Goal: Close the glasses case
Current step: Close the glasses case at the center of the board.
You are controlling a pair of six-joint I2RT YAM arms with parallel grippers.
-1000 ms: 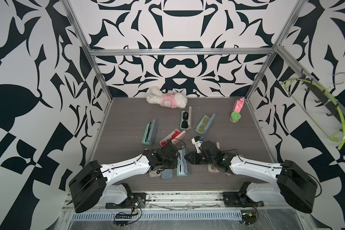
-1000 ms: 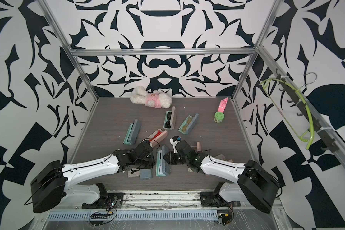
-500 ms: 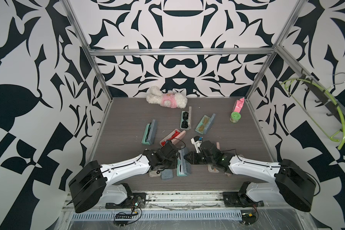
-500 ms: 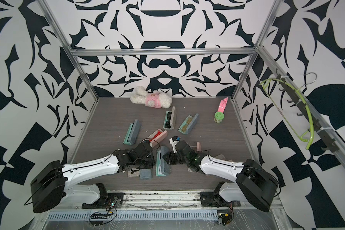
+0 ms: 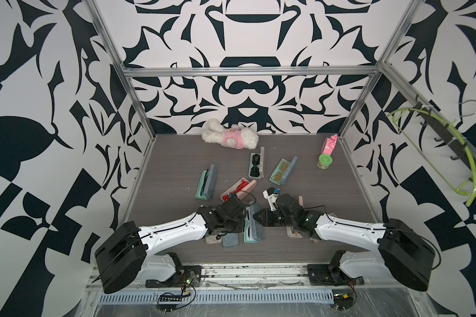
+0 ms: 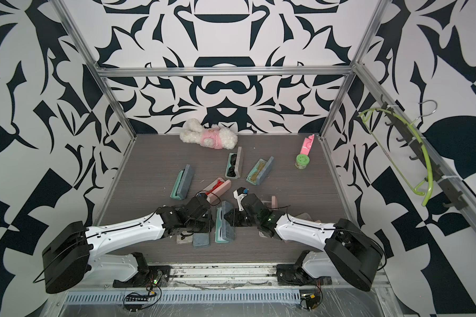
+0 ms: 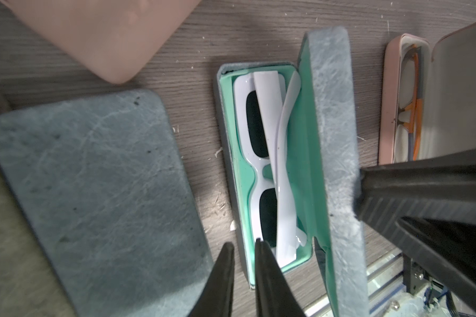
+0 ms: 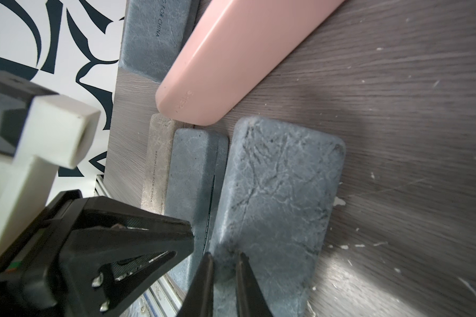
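Blue case (image 7: 94, 192), pink case (image 7: 107, 33) crowd glasses case (image 7: 337, 137); front table (image 5: 272, 255) free.

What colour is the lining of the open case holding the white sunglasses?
The lining is mint green, clearest in the left wrist view.

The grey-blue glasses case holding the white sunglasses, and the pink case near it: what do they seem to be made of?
The grey-blue glasses case looks wrapped in matte, suede-like faux leather: pale scuff veins cross its fuzzy surface. The white sunglasses look like glossy plastic, showing bright reflections. The pink case seems a smooth, satin hard shell, perhaps plastic.
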